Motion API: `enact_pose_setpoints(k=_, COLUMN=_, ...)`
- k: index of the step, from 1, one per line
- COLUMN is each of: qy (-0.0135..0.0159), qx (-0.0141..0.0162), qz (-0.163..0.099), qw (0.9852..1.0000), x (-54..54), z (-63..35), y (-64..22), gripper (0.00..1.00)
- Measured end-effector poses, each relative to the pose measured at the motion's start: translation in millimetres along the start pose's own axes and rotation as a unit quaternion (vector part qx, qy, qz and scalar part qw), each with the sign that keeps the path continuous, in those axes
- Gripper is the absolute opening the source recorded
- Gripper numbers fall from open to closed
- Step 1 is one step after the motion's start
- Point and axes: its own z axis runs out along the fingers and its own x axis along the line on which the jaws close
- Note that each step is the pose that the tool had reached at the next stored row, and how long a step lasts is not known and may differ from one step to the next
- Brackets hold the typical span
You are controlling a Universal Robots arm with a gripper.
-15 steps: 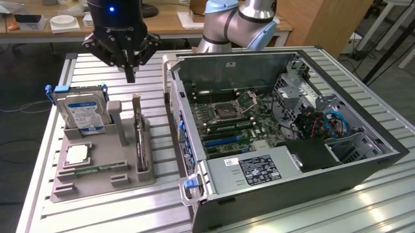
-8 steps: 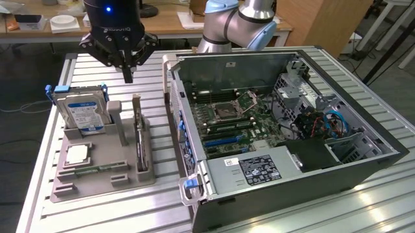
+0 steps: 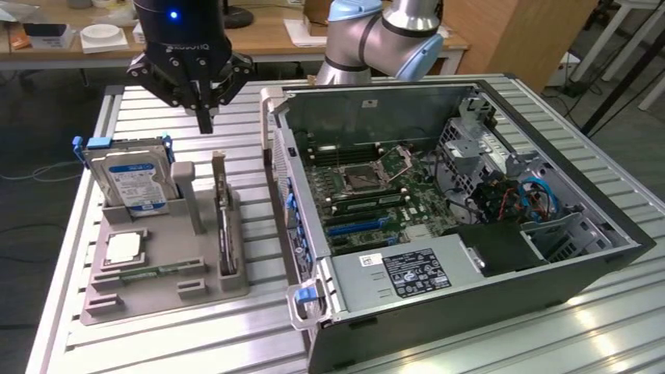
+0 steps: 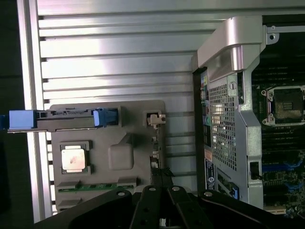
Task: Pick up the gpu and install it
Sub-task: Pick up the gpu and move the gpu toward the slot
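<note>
The gpu (image 3: 220, 209) is a thin dark card standing on edge in a slot of the grey parts holder (image 3: 208, 292), at the holder's side nearest the computer case. Its silvery bracket end (image 4: 155, 118) and thin top edge (image 4: 156, 152) show in the wrist view. My black gripper (image 3: 205, 123) hangs in the air just above the card's far end, a little toward the exterior view's left. Its fingers (image 4: 151, 206) are shut together with nothing between them.
The holder also carries an upright silver hard drive (image 3: 130, 181) with blue tabs, a processor chip (image 3: 123, 248) and a green memory stick (image 3: 156, 271). The open computer case (image 3: 582, 273) lies to the exterior view's right, with its motherboard (image 3: 364, 187) and blue slots (image 3: 353, 226) exposed.
</note>
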Motion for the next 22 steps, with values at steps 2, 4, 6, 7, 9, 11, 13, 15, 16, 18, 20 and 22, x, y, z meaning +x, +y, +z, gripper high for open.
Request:
enact_pose_setpoints(k=2, qy=0.0, qx=0.0012, qz=0.0, qw=1.0, x=0.0, z=0.0, y=0.0, gripper=0.11)
enact_pose_setpoints(k=4, qy=0.0, qx=0.0014, qz=0.0, qw=1.0, x=0.0, z=0.0, y=0.0, gripper=0.16)
enact_pose_setpoints(k=6, qy=0.0, qx=0.0013, qz=0.0, qw=1.0, x=0.0, z=0.1, y=0.0, gripper=0.23)
enact_pose_setpoints(k=7, qy=0.0, qx=0.0013, qz=0.0, qw=1.0, x=0.0, z=0.0, y=0.0, gripper=0.29)
enact_pose_setpoints(k=9, qy=0.0, qx=0.0013, qz=0.0, qw=1.0, x=0.0, z=0.0, y=0.0, gripper=0.35)
enact_pose_setpoints(k=11, qy=0.0, qx=0.0013, qz=0.0, qw=1.0, x=0.0, z=0.0, y=0.0, gripper=0.42)
enact_pose_setpoints(k=13, qy=0.0, qx=0.0013, qz=0.0, qw=1.0, x=0.0, z=0.1, y=0.0, gripper=0.42)
enact_pose_setpoints(k=15, qy=0.0, qx=0.0013, qz=0.0, qw=1.0, x=0.0, z=0.1, y=0.0, gripper=0.42)
enact_pose_setpoints(k=16, qy=0.0, qx=0.0013, qz=0.0, qw=1.0, x=0.0, z=0.0, y=0.0, gripper=0.42)
enact_pose_setpoints(k=18, qy=0.0, qx=0.0013, qz=0.0, qw=1.0, x=0.0, z=0.1, y=-0.1, gripper=0.42)
enact_pose_setpoints(k=20, qy=0.0, qx=0.0013, qz=0.0, qw=1.0, x=-0.1, z=0.1, y=-1.3, gripper=0.42)
enact_pose_setpoints(k=22, qy=0.0, qx=0.0013, qz=0.0, qw=1.0, x=-0.3, z=0.0, y=-3.2, gripper=0.42)
